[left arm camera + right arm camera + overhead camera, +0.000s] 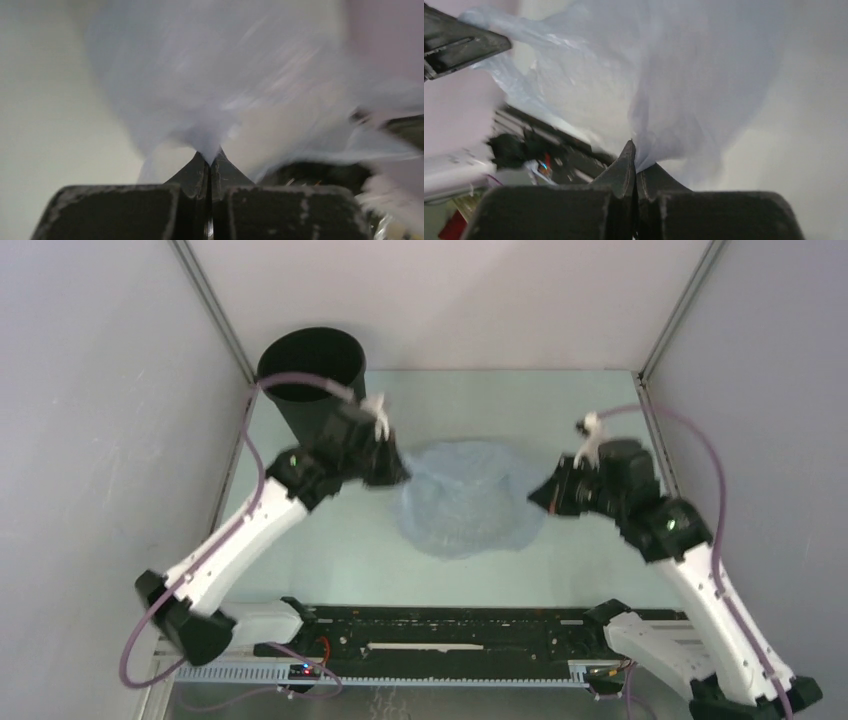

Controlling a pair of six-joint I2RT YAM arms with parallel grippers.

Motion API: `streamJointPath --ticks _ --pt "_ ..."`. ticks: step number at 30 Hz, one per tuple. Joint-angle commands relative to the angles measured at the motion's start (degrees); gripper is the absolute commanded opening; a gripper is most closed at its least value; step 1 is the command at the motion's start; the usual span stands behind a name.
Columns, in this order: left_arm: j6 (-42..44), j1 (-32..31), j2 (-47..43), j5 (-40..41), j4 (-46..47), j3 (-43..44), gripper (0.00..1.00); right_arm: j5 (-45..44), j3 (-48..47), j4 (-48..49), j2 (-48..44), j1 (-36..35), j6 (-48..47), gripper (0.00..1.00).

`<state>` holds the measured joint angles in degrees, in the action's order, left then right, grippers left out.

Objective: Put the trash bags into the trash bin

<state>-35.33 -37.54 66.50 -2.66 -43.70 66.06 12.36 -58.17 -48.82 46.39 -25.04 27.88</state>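
Robot lab test cell, grey panels boxing in a pale green table, metal frame posts rising at its far corners, black mounting rail running along its near edge.

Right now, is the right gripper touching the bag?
Touching. The right wrist view shows the right gripper shut on a fold of the bag, with the film pinched between its tips.

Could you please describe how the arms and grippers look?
Both arms have white shells with black joints and bases. A purple cable loops along the left arm and another along the right arm. The left gripper and right gripper are matte black, with tapered, scuffed fingers.
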Motion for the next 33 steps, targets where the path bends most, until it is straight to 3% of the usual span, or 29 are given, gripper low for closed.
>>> streamJointPath --ticks 1,5,7,9,14,17,20,23,25,28,30,33 --pt "5.7 0.5 12.9 1.0 -0.7 37.2 0.00 1.5 -25.8 0.0 14.3 2.4 -7.6 0.00" --pt "6.7 0.5 24.4 -2.7 -4.6 74.8 0.00 -0.3 -59.7 -6.9 24.5 1.5 -11.3 0.00" --pt "5.0 0.5 24.4 -5.8 -0.7 75.5 0.00 -1.0 -64.2 -6.4 25.6 0.8 -12.5 0.00" --pt "4.1 0.5 20.0 -7.2 5.5 63.4 0.00 -1.2 -57.6 -3.1 22.1 0.8 -12.8 0.00" --pt "0.9 0.5 7.2 -1.2 11.2 22.6 0.00 0.8 -20.8 3.9 9.9 1.4 -8.5 0.00" --pt "-0.1 0.5 3.0 -5.6 12.5 1.8 0.00 3.0 -0.8 3.1 4.2 0.9 -3.0 0.00" --pt "-1.9 -0.2 -1.3 -7.3 10.8 -11.0 0.00 6.4 12.2 3.5 -1.7 0.1 2.2 0.00" --pt "-3.6 -0.3 -7.7 -5.7 13.0 -15.9 0.00 4.1 15.3 2.9 -7.0 -0.9 3.4 0.00" --pt "-2.6 -0.1 -8.0 -3.5 13.7 -13.0 0.00 2.3 12.5 3.0 -7.8 0.1 1.7 0.00" --pt "0.5 1.1 -1.3 -2.7 12.5 0.0 0.00 1.3 1.5 3.8 -1.2 2.6 -2.9 0.00" --pt "2.7 1.8 5.7 -4.0 10.2 13.5 0.00 2.0 -8.6 3.6 5.7 4.3 -6.1 0.00" --pt "5.8 2.1 16.8 -5.2 3.8 42.6 0.00 2.4 -27.5 1.8 15.5 5.7 -10.1 0.00"
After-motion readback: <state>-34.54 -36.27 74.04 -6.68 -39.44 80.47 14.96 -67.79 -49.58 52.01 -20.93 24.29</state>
